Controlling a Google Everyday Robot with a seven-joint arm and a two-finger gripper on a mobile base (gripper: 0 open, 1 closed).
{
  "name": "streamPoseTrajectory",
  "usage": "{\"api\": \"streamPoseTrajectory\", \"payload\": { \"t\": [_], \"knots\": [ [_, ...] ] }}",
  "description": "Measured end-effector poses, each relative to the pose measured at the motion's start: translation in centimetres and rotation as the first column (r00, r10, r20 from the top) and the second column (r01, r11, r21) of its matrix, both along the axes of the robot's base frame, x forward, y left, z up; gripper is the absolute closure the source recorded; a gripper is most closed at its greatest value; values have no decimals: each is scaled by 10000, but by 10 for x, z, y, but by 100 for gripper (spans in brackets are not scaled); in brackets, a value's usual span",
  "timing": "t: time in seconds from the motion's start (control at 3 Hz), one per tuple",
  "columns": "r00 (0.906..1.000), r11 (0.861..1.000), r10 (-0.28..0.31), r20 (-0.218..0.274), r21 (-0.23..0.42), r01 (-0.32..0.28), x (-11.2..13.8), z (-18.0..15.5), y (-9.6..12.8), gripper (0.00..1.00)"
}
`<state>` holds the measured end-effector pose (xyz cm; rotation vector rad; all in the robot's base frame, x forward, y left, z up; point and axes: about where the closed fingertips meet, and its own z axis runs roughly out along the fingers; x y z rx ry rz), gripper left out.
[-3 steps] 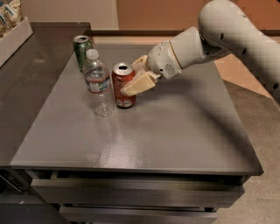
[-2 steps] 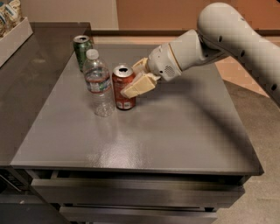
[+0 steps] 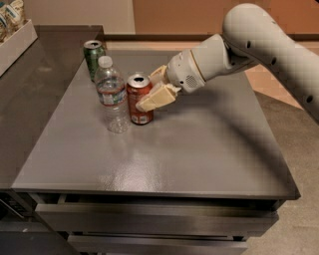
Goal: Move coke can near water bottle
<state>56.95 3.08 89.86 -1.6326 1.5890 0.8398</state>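
Low in the frame, drawers (image 3: pixel 149 219): grey fronts stacked under the near edge of the table, the upper one pushed not quite flush.
Table (image 3: pixel 199 149): a grey, faintly shiny top filling the middle of the frame, with all three drinks standing in its left half.
Water bottle (image 3: pixel 112 97): upright, left of centre, white cap on, red-and-white band round its upper body; it is the nearest of the three by a little.
Coke can (image 3: pixel 138 113): upright just beside the water bottle, on the bottle's right; I cannot tell whether the two touch. Its silver top stands lower than the bottle's cap.
Gripper (image 3: pixel 145 91): at the coke can, reaching in from the right. Its pale fingers (image 3: pixel 157 96) are open around the can, one across the near right side, the other behind the rim.
Arm (image 3: pixel 269 40): a thick white limb slanting down from the upper right corner to the gripper's wrist.
Green can (image 3: pixel 93 59): upright behind the water bottle, near the table's far left corner.
Side counter (image 3: pixel 30 99): a darker surface along the left.
Tray (image 3: pixel 17 42): pale, in the upper left corner, holding snack packets (image 3: pixel 12 12).
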Motion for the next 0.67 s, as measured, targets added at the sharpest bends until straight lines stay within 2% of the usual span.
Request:
{"api": "streamPoseTrajectory", "payload": {
  "t": [0.33, 0.67],
  "knots": [
    [10000, 10000, 38, -9, -1, -38, -1, 0, 2, 0],
    [10000, 10000, 40, -9, -1, -40, -1, 0, 2, 0]
  ]
}}
